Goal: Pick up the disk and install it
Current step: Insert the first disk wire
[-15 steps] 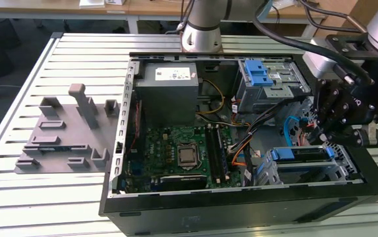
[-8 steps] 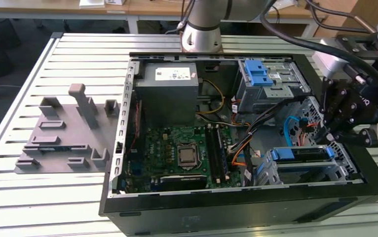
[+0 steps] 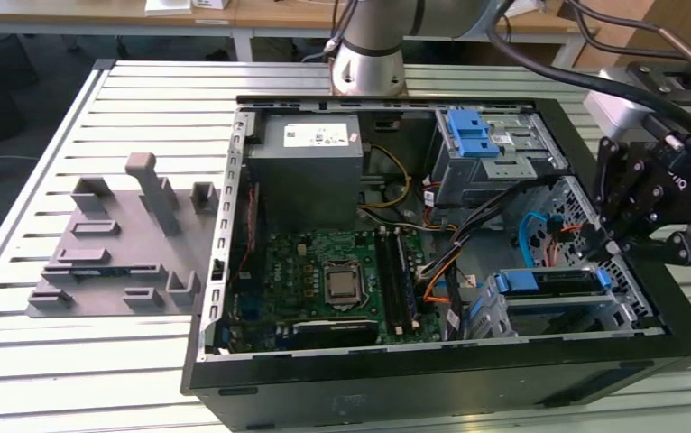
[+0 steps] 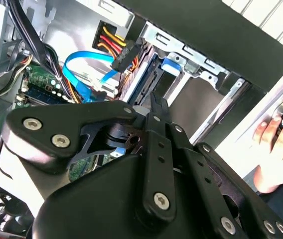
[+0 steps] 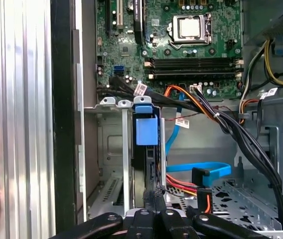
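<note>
exterior view: an open pc case (image 3: 442, 388) lies on a slatted table (image 3: 69, 370). the gripper (image 3: 614, 245) hangs over the case's side at the exterior view's right, just above the drive cage (image 3: 562, 311). the disk (image 3: 553, 282) sits edge-up in that cage, with blue rails showing at both ends. in both wrist views the fingers (image 5: 150, 201) are pressed together with nothing between them, tips at the disk's near end; i cannot tell if they touch it. the disk's blue tab (image 5: 146, 130) stands at its far end, near a blue cable (image 5: 211, 172) and the board (image 5: 181, 45). a person's hand (image 4: 276, 144) is just outside the case. a grey fixture (image 3: 117, 257) lies on the table at the exterior view's left.
</note>
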Available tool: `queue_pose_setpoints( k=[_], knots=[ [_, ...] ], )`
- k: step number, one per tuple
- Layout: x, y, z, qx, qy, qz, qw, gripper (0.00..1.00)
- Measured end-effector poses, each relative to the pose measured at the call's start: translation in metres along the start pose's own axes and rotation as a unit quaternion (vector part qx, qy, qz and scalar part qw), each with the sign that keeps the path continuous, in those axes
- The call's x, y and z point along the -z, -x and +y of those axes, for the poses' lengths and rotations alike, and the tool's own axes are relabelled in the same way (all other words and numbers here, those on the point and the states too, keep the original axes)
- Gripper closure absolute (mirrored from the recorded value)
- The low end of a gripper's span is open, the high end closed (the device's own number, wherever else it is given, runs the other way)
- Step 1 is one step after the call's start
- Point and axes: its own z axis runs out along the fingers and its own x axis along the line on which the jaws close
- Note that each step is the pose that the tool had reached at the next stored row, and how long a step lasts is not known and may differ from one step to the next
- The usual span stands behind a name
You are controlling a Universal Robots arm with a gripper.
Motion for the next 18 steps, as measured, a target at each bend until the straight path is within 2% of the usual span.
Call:
queue_pose_setpoints(
  k=[5,12,18],
  knots=[
    [0.0001,0.0052,-0.0024,-0.005,0.0,0.0025,1.0,0.89],
    [0.0003,0.0112,-0.0025,-0.011,0.0002,0.0025,0.9999,0.89],
    [0.0006,0.0137,-0.0024,-0.027,0.0004,0.0025,0.9996,0.89]
  ],
)
